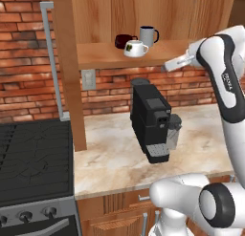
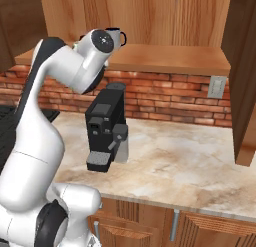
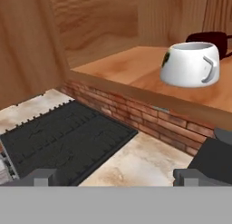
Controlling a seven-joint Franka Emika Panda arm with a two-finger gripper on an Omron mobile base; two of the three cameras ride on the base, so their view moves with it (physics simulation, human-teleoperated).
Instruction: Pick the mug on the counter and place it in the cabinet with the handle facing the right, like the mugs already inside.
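The squat white mug (image 1: 135, 48) (image 3: 190, 64) stands upright on the cabinet shelf (image 1: 100, 56) (image 3: 131, 71), just in front of the dark red mug (image 1: 123, 40) (image 3: 208, 37) and the taller white mug (image 1: 148, 35). Its handle (image 3: 209, 69) points to the right in the left base view. My gripper (image 1: 170, 65) (image 3: 118, 177) hangs off the shelf's front edge, to the right of the mug and clear of it. The jaws stand open with nothing between them. Below lies the beige counter (image 1: 115, 158) (image 2: 175, 161).
A black coffee machine (image 1: 150, 120) (image 2: 105, 126) stands on the counter under the shelf. The dark stove top (image 1: 33, 154) (image 3: 68, 137) lies to the left, past the cabinet's wooden side post (image 1: 72, 72). A wall socket (image 1: 88, 79) sits on the brick wall.
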